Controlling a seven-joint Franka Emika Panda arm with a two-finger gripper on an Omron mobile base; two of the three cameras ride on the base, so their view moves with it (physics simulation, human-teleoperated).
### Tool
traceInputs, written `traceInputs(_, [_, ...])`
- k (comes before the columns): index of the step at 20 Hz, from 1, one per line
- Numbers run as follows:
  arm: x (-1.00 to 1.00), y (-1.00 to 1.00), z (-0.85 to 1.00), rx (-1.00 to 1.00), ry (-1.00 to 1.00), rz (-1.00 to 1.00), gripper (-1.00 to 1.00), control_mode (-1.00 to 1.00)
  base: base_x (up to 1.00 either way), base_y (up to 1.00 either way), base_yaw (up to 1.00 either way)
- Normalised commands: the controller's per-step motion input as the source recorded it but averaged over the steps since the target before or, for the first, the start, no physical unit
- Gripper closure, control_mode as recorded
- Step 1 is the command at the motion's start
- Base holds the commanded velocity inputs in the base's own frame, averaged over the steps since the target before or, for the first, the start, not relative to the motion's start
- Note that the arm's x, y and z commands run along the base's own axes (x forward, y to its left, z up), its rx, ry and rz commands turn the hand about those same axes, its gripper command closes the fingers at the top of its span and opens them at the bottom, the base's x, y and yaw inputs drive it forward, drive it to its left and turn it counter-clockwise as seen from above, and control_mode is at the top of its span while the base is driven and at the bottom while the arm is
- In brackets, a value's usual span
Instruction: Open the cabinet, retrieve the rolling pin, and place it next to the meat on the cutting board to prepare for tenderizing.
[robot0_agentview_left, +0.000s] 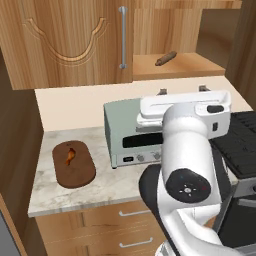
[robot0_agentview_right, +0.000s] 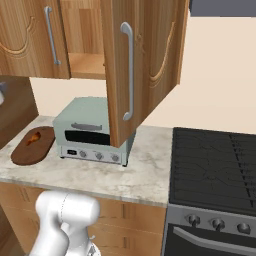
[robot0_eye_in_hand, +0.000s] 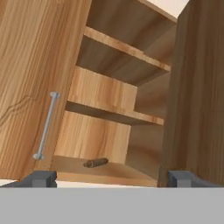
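While the gripper (robot0_eye_in_hand: 109, 178) hung with its tips spread wide and holding nothing, the marble counter (robot0_agentview_left: 107, 187) carried an oval dark-wood cutting board (robot0_agentview_left: 74, 163) with the thin orange meat (robot0_agentview_left: 70, 156) on it, beside a mint toaster oven (robot0_agentview_left: 125, 132). Farther up, the cabinet (robot0_agentview_left: 65, 40) had one carved door swung out, and the slim brown rolling pin (robot0_agentview_left: 166, 58) lay on its lowest shelf, looking tiny.

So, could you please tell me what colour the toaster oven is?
The toaster oven is pale mint green, clearest in the right base view.

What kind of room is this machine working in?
A home-style kitchen, computer-rendered: a pale green toaster oven on a marble counter, a black gas stove, and light-brown wooden wall cabinets.
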Motion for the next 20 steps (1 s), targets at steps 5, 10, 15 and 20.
traceInputs(5, [0.56, 0.16, 0.10, 0.06, -0.09, 0.13, -1.00, -1.00, 0.00, 0.00, 0.00])
traceInputs(10, [0.68, 0.17, 0.07, 0.06, -0.03, 0.09, -1.00, -1.00, 0.00, 0.00, 0.00])
traceInputs(15, [0.77, 0.15, 0.03, 0.06, 0.01, 0.05, -1.00, -1.00, 0.00, 0.00, 0.00])
traceInputs(20, [0.84, 0.14, 0.00, 0.07, 0.06, 0.05, -1.00, -1.00, 0.00, 0.00, 0.00])
